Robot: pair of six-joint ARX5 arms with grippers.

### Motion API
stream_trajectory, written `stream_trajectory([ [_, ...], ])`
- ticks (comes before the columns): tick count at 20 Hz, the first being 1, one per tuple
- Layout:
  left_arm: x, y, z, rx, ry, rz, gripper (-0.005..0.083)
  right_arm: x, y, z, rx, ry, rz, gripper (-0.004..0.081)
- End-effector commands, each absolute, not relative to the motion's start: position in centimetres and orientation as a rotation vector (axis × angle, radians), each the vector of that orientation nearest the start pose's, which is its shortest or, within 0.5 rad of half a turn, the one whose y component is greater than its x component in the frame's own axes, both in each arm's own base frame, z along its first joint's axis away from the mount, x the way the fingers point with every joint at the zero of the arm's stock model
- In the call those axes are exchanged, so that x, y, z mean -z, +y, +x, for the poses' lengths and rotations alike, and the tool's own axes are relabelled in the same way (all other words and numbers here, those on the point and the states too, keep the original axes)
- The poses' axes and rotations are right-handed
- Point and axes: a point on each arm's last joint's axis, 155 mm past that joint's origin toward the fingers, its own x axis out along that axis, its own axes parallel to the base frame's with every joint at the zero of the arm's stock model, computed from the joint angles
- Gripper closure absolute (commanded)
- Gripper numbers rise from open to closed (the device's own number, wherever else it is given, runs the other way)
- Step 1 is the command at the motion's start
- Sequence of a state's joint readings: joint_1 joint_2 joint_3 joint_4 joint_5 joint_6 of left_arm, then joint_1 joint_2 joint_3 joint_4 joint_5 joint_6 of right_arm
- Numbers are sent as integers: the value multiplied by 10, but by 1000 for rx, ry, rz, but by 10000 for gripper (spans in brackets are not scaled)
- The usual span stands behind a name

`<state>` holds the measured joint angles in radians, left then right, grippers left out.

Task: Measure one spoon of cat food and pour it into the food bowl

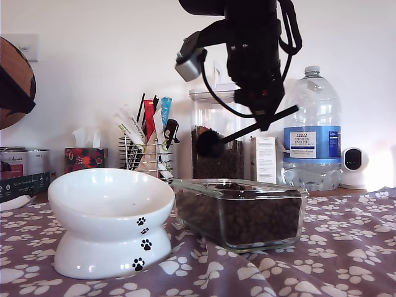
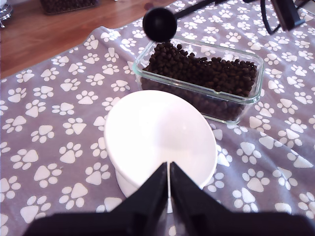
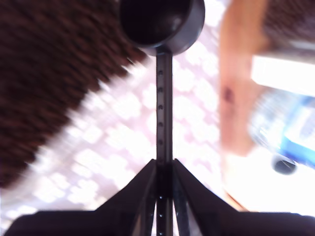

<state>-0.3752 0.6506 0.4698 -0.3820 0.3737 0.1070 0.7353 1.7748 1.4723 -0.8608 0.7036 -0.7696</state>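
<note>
My second end effector (image 3: 163,179) is clamping the handle of the one spoon (image 1: 213,143), holding it in the air with the cup out ahead of the jaws and above the glass dish (image 1: 272,213). The cup's inside is looking dark in the second wrist view, and I cannot tell whether any kibble is in it. My first end effector (image 2: 169,184) is hanging over the white bowl (image 2: 157,132), its jaws nearly together on nothing, with only a thin slit between them.

I judge that the measuring step is in hand: the spoon is poised over the food, not yet at the bowl. The next move is calling for a dip into the kibble (image 2: 206,71) below the cup, then a level carry across to the bowl beside the dish, and a roll of the wrist to tip it out.

Counted: one spoon, one bowl, one dish of kibble, one tall jar (image 1: 213,139) of more kibble behind it, and one water bottle (image 1: 311,133). The bowl is showing empty.
</note>
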Motion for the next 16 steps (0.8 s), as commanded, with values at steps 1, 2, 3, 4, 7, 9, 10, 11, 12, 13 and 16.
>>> stream_trajectory([
  [1,-155,-160,223,759,528,93,793,-169,173,386,-275,853,-1557,783],
  [2,-155,-160,223,759,527,93,793,-174,171,386,-234,845,-1583,783],
  [3,-155,-160,223,759,527,93,793,-177,169,383,-217,851,-1611,783],
  [4,-155,-160,223,759,527,93,793,-175,170,378,-231,859,-1637,783],
  [7,-155,-160,223,759,527,93,793,-174,184,365,-281,841,-1701,783],
  [9,-155,-160,223,754,535,73,793,-174,196,359,-324,808,-1790,783],
  [10,-155,-160,223,753,535,72,793,-175,199,357,-338,798,-1841,783],
  [11,-155,-160,223,753,535,72,793,-177,200,356,-339,790,-1877,783],
  [12,-155,-160,223,753,535,72,793,-176,201,355,-336,791,-1888,783],
  [13,-155,-160,223,753,535,72,793,-174,198,355,-324,806,-1910,783],
  [16,-155,-160,223,753,535,72,793,-170,189,359,-251,846,-1994,783],
])
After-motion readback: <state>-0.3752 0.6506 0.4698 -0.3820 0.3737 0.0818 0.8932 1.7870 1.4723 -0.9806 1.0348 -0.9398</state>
